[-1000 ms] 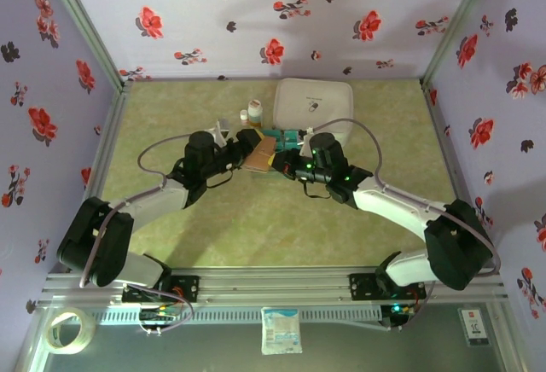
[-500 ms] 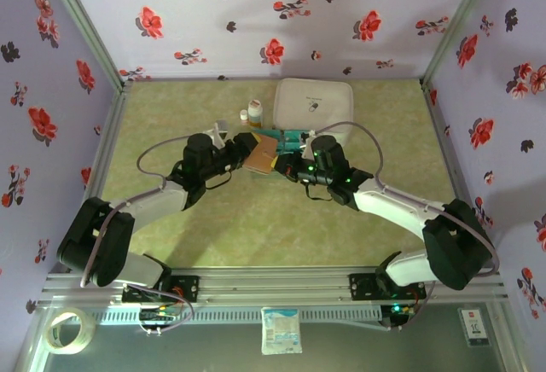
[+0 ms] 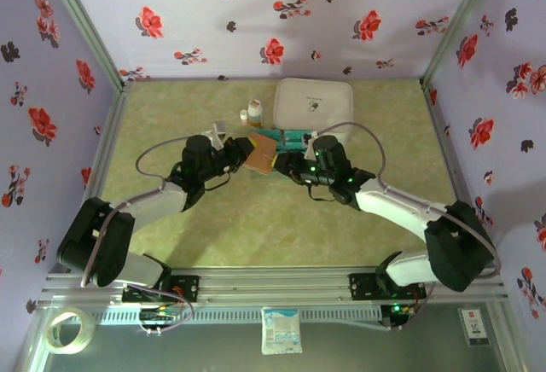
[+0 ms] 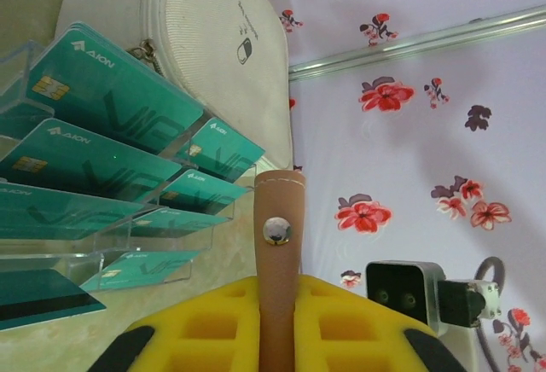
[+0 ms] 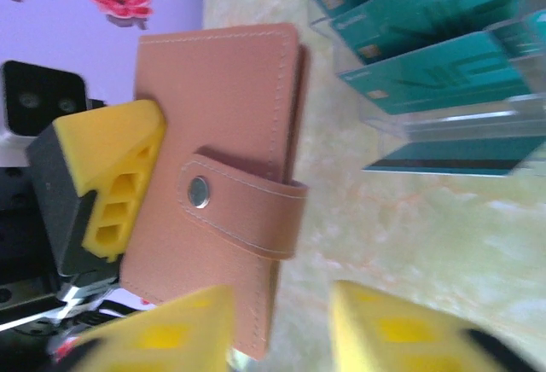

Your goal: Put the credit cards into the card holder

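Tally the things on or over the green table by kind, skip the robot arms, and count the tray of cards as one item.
White zipped case: 1
Small bottles: 2
Reddish-brown leather-look wallet: 1
Clear plastic tray of teal cards: 1
Total: 5

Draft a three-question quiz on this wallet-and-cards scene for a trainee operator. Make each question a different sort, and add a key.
1. True or false: the card holder is snapped shut.
2. The credit cards sit: A) in the clear tiered stand; B) inside the card holder; C) stacked on top of the card holder.
3. Short answer: what does the left end effector grip?
Key: 1 true; 2 A; 3 the card holder.
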Motion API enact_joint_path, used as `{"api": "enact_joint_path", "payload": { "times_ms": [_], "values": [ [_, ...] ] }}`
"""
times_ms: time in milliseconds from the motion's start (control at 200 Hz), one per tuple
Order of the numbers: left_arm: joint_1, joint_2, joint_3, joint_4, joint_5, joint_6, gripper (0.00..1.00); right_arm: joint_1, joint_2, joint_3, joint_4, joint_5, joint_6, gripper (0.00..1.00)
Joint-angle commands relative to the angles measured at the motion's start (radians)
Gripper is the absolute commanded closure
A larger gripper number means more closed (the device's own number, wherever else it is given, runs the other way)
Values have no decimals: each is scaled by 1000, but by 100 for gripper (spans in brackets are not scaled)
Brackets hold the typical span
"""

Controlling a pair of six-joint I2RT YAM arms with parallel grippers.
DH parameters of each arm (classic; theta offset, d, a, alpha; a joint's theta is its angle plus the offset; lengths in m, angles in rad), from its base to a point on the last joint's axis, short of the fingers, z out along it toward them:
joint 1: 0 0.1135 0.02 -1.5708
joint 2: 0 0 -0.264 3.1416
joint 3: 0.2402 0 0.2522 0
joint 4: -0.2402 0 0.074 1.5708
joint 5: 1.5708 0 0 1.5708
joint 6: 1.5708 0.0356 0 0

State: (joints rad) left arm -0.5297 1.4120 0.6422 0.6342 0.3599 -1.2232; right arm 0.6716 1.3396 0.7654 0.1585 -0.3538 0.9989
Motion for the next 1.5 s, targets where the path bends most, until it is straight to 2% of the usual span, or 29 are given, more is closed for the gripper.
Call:
{"api": "enact_joint_path", "payload": {
  "times_ms": [0, 100, 240, 485, 820, 945, 1100, 1290, 1400, 1495],
  "values": [
    [8, -43, -11, -9, 7, 93, 99, -7, -68, 57, -216, 95, -115, 44],
    [7, -54, -14, -41, -3, 135, 99, 1, -79, 118, -370, 189, -210, 32],
    [1, -67, -24, -62, -37, 138, 99, 34, -41, 202, -471, 282, -283, 26],
    [-25, -97, -47, -88, -115, 119, 100, 98, 84, 324, -466, 328, -319, 26],
    [-42, -112, -29, -99, -130, 114, 100, 138, 255, 446, -433, 325, -329, 26],
    [-47, -113, -25, -101, -132, 114, 100, 139, 296, 452, -452, 363, -332, 28],
    [-46, -119, -30, -111, -147, 119, 100, 138, 268, 391, -529, 477, -329, 32],
    [-46, -124, -29, -129, -158, 139, 100, 133, 143, 267, -629, 612, -305, 33],
    [-46, -123, -23, -139, -159, 150, 100, 125, 55, 215, -639, 613, -299, 33],
    [-46, -119, -17, -148, -159, 158, 100, 126, -10, 199, -613, 566, -297, 33]
  ]
}}
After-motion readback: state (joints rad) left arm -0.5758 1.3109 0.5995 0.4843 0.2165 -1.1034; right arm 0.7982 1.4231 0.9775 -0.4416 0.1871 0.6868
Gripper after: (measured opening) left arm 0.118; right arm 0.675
